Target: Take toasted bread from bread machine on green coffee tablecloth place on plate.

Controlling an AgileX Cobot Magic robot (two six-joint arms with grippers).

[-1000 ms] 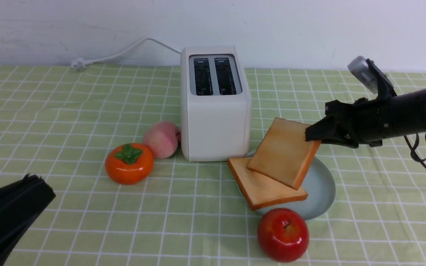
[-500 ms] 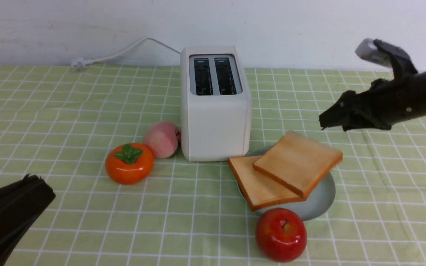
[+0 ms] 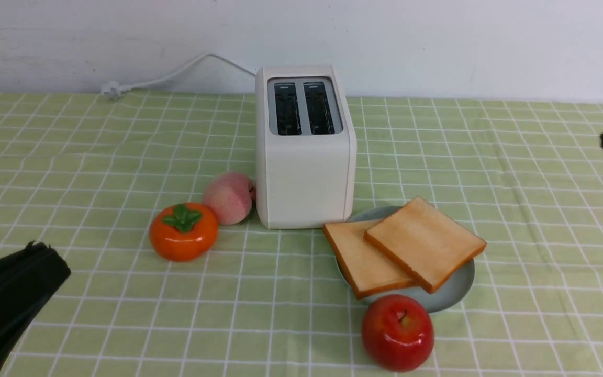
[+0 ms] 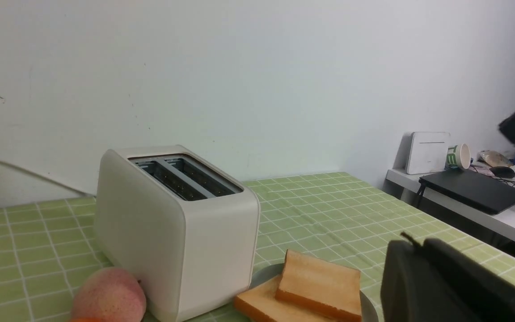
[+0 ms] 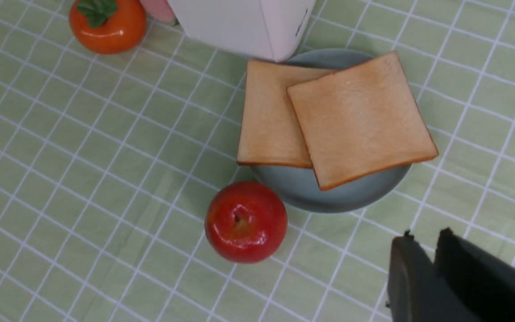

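The green coffee tablecloth (image 3: 71, 157) is covering the table, and the bread machine (image 3: 304, 173) is standing on it with both slots empty. Its white cord (image 3: 176, 73) is trailing off behind it to the left. The plate (image 3: 453, 293) is sitting just beside the bread machine's front right corner, carrying the toasted bread (image 3: 424, 243), one slice overlapping the other. A red apple (image 3: 397, 332) is resting farther out, right by the plate's rim. A persimmon (image 3: 182, 232) and a peach (image 3: 228, 198) are sitting off the bread machine's front left corner. A small mark on the bread machine's side is too blurred to read. My left gripper (image 4: 414, 243) is hanging closed and empty, well out front-left of the bread machine. My right gripper (image 5: 423, 237) is hovering off to its right, jaws nearly together, gripping nothing.
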